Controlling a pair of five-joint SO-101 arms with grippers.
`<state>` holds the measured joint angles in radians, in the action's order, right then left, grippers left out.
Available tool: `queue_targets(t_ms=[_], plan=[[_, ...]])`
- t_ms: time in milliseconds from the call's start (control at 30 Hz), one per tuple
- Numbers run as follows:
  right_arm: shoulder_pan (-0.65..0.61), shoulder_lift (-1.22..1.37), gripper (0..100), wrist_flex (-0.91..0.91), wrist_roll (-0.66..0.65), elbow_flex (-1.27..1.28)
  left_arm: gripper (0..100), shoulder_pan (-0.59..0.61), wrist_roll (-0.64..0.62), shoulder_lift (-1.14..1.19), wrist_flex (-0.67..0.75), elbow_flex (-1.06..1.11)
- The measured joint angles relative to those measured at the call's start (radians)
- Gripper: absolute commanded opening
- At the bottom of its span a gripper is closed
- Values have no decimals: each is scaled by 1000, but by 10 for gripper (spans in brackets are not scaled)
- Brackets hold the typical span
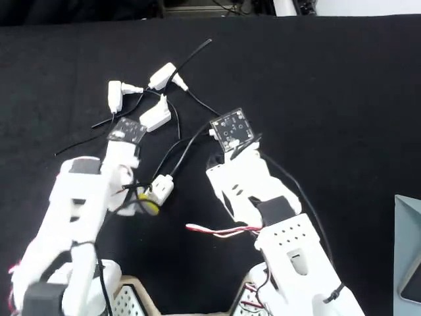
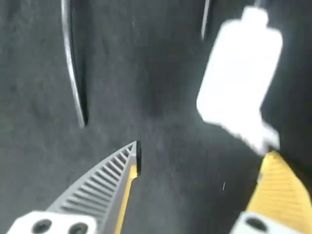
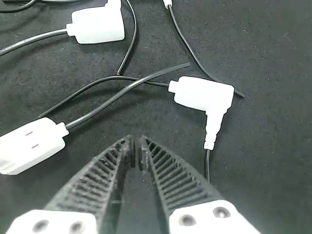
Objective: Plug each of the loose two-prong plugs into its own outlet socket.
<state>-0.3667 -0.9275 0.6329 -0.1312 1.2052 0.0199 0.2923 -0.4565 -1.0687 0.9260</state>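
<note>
My left gripper (image 2: 202, 151) is open, and a blurred white block (image 2: 239, 92) lies on the black cloth just ahead of its yellow finger (image 2: 275, 190). In the high view this block (image 1: 156, 115) sits right beside my left gripper (image 1: 131, 126); the right wrist view shows two slots in its end (image 3: 29, 144). My right gripper (image 3: 134, 146) is shut on nothing, just short of a white right-angle plug (image 3: 202, 95) with a thin black cord. Another white plug (image 3: 97, 24) lies farther off. A white socket piece (image 1: 161, 187) rests between the two arms.
Thin black cords (image 1: 187, 141) cross the black table cloth (image 1: 316, 85) among the plugs. A third white plug (image 1: 115, 95) lies at the far left. Red and white wires (image 1: 217, 230) hang by the right arm. A grey object (image 1: 408, 250) sits at the right edge.
</note>
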Motion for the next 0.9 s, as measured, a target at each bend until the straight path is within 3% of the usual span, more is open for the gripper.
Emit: queue_targets(t_ms=[233, 367, 567, 733, 900], plan=[[0, 0, 11, 0, 0, 0, 255, -55, -83, 206, 221, -12], [2, 0, 11, 0, 0, 0, 235, -54, -84, 262, 250, -54], [0, 0, 11, 0, 0, 0, 241, 20, -89, 284, 250, -167], [0, 0, 11, 0, 0, 0, 345, 98, -92, 284, 250, -288], [0, 0, 11, 0, 0, 0, 350, 118, -92, 284, 250, -318]])
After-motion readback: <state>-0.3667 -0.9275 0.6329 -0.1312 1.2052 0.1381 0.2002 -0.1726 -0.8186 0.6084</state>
